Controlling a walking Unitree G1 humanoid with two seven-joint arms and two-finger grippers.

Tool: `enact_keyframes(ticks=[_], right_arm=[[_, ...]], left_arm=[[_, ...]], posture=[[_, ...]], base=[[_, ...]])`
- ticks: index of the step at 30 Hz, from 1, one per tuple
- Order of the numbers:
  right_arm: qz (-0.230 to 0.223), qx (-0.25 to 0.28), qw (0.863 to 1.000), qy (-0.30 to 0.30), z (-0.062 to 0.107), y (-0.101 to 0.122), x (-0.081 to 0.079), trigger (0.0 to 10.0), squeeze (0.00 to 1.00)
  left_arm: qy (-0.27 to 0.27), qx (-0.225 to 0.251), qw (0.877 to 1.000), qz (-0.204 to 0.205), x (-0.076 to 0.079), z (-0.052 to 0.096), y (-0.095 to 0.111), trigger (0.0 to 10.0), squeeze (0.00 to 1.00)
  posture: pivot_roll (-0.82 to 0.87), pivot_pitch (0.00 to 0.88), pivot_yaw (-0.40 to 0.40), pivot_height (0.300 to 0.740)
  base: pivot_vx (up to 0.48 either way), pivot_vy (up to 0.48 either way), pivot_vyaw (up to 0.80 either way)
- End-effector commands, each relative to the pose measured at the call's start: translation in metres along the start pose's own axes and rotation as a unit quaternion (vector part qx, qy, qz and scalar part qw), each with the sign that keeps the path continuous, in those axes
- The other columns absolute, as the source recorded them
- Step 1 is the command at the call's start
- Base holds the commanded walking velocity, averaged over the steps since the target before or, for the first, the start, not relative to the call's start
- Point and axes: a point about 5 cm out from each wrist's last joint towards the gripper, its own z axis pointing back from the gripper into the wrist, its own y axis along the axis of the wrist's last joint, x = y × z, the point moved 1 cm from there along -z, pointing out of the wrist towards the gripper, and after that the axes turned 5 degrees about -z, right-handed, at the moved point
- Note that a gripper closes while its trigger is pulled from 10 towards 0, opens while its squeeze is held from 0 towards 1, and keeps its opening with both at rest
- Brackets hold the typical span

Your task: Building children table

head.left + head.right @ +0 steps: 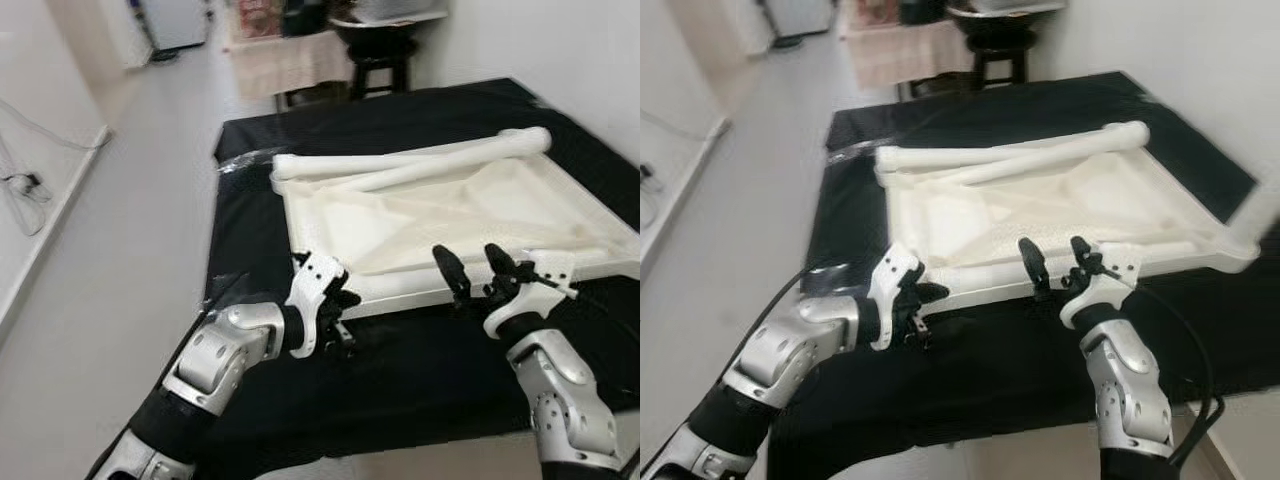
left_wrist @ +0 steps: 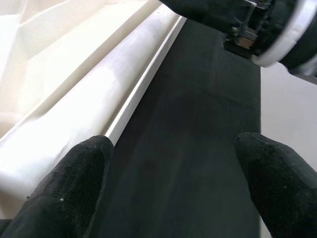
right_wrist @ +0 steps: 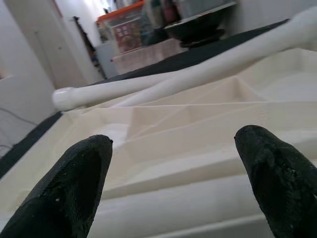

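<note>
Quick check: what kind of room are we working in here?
Probably a room in a home, used as a makeshift assembly spot. The white tabletop lies upside down on a black cloth, a dark stool stands beyond, and a cable runs along the wall.

No words, labels, brands or numbers can be read anywhere before me; the orange-lidded storage box (image 3: 128,29) beyond the worktop's far edge shows a printed picture, its lettering too blurred to make out.
</note>
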Motion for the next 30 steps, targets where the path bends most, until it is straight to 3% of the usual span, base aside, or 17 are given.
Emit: enact_keyframes(ticks=[1, 3, 5, 7, 13, 18, 26, 30], right_arm=[[-0.010, -0.004, 1.000, 0.011, 0.000, -0.002, -0.005, 10.0, 0.00], [-0.003, -0.005, 1.000, 0.015, 0.000, -0.003, -0.007, 10.0, 0.00], [-0.003, -0.005, 1.000, 0.015, 0.000, -0.003, -0.007, 10.0, 0.00], [-0.001, -0.006, 1.000, 0.019, -0.001, -0.004, -0.009, 10.0, 0.00], [0.002, -0.010, 1.000, 0.020, -0.002, -0.005, -0.009, 10.0, 0.00], [0.006, -0.014, 1.000, 0.021, -0.001, -0.006, -0.008, 10.0, 0.00], [0.008, -0.017, 1.000, 0.022, -0.001, -0.007, -0.009, 10.0, 0.00], [0.011, -0.020, 0.999, 0.025, -0.002, -0.008, -0.010, 10.0, 0.00]], left_arm=[[0.014, -0.012, 1.000, -0.001, -0.004, 0.002, -0.004, 10.0, 0.00], [0.052, -0.024, 0.998, 0.000, -0.012, 0.001, -0.006, 10.0, 0.00], [0.052, -0.024, 0.998, 0.000, -0.012, 0.001, -0.006, 10.0, 0.00], [0.078, -0.030, 0.996, 0.022, -0.019, 0.002, -0.007, 10.0, 0.00], [0.073, -0.018, 0.996, 0.057, -0.018, 0.004, 0.002, 10.0, 0.00], [0.093, 0.022, 0.990, 0.101, -0.012, 0.006, 0.029, 10.0, 0.00], [0.146, -0.013, 0.982, 0.119, -0.022, 0.008, 0.013, 10.0, 0.00], [0.163, -0.025, 0.973, 0.162, -0.030, 0.008, 0.002, 10.0, 0.00]], posture=[[-0.09, 0.057, 0.068, 0.740], [-0.08, 0.058, 0.067, 0.740], [-0.08, 0.058, 0.067, 0.740], [-0.08, 0.059, 0.065, 0.740], [-0.08, 0.060, 0.063, 0.740], [-0.08, 0.059, 0.063, 0.740], [-0.07, 0.059, 0.058, 0.740], [-0.08, 0.060, 0.060, 0.740]], base=[[0.000, 0.000, -0.80], [0.000, 0.000, -0.80], [0.000, 0.000, -0.80], [0.000, 0.000, -0.40], [0.000, 0.000, 0.00], [0.000, 0.000, 0.00], [0.000, 0.000, 0.00], [0.000, 0.000, 0.00]])
